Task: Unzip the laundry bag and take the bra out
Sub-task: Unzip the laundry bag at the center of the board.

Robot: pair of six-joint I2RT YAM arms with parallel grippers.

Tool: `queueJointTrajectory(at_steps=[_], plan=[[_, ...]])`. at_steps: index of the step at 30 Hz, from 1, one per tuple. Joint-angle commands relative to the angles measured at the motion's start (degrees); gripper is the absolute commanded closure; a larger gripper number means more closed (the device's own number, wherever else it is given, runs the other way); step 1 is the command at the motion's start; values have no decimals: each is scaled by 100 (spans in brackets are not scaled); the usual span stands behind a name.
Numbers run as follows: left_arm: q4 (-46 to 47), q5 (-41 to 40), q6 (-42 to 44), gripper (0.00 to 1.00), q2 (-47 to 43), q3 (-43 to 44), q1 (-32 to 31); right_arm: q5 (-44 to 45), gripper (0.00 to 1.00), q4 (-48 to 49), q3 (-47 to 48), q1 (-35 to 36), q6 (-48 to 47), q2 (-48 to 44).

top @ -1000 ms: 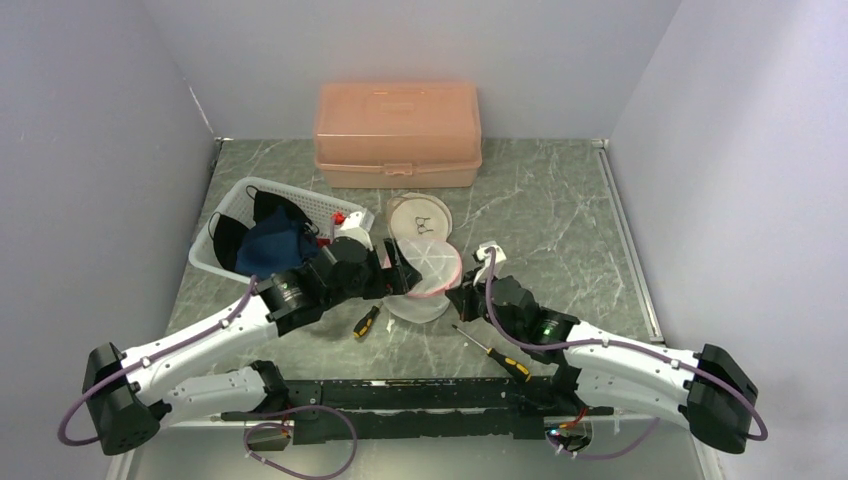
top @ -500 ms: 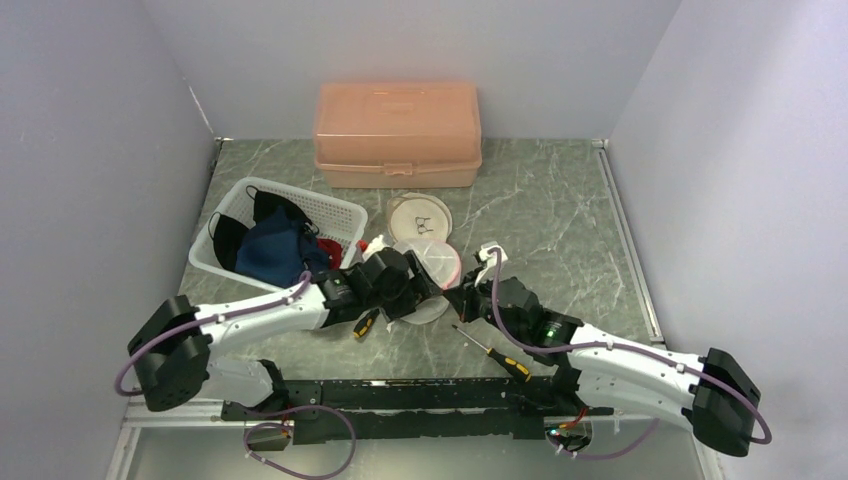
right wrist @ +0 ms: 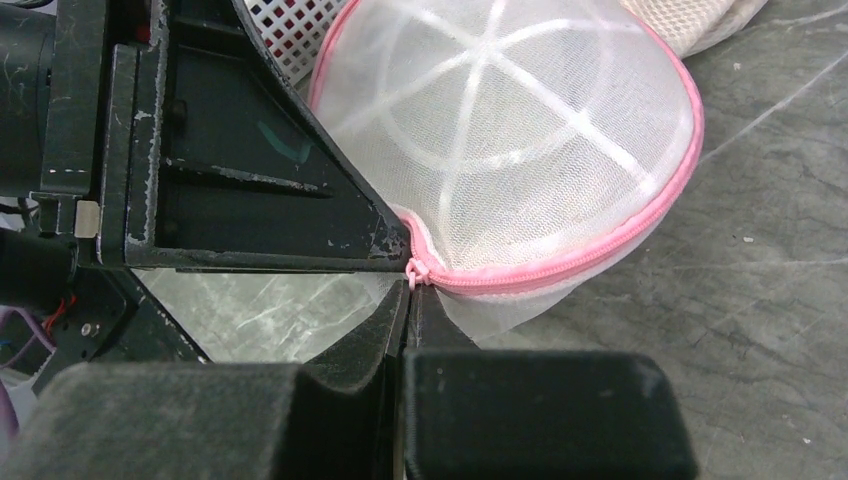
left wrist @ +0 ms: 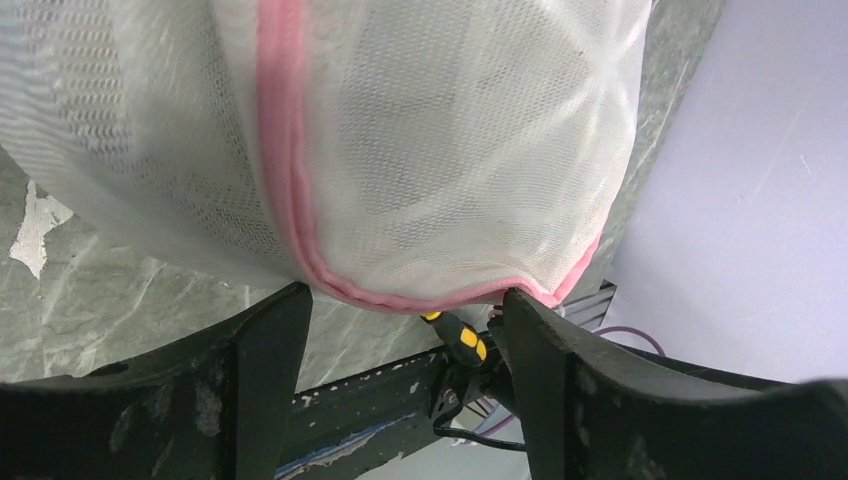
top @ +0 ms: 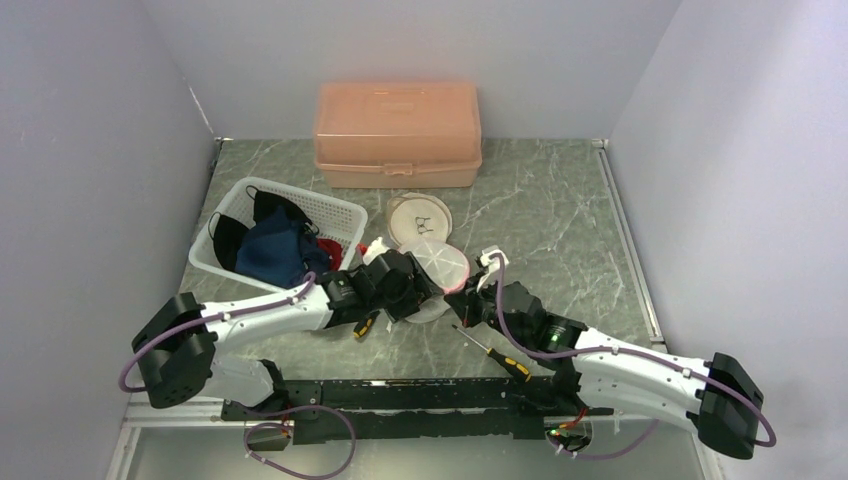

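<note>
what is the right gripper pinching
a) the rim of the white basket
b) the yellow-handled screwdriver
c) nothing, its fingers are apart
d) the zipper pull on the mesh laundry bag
D: in the right wrist view the right gripper has its fingers closed together on the zipper pull at the end of the pink zipper on the laundry bag.

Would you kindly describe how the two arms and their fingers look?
Both the left arm and right arm have white, rounded link shells between chunky black joint housings. A thin purple cable loops alongside each. A small green light glows on the right arm. The fingers are black, broad and tapering, scuffed with pale scratches.
</note>
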Motion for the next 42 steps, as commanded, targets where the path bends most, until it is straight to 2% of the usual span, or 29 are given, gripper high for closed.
queueJointTrajectory(at_steps=[1,6,16,23,30,35,40,42], plan=[[109,-397,-78,23,-237,164,-100,-160,100,78,-17,80,-86,-127],[198,-434,-85,18,-452,89,-147,-118,100,-2,32,100,-121,-173],[66,-558,-74,16,-742,-12,-181,-45,100,-58,118,155,-106,-137],[178,-791,214,27,-519,113,-119,-35,100,-13,285,301,-140,101],[64,-693,423,44,-298,290,24,94,100,11,542,503,-203,278],[99,-583,370,48,-341,98,133,129,100,3,584,511,-182,181],[51,-611,471,44,-471,67,188,183,100,16,538,511,-130,200],[81,-613,533,48,-476,55,223,183,100,27,515,516,-90,219]])
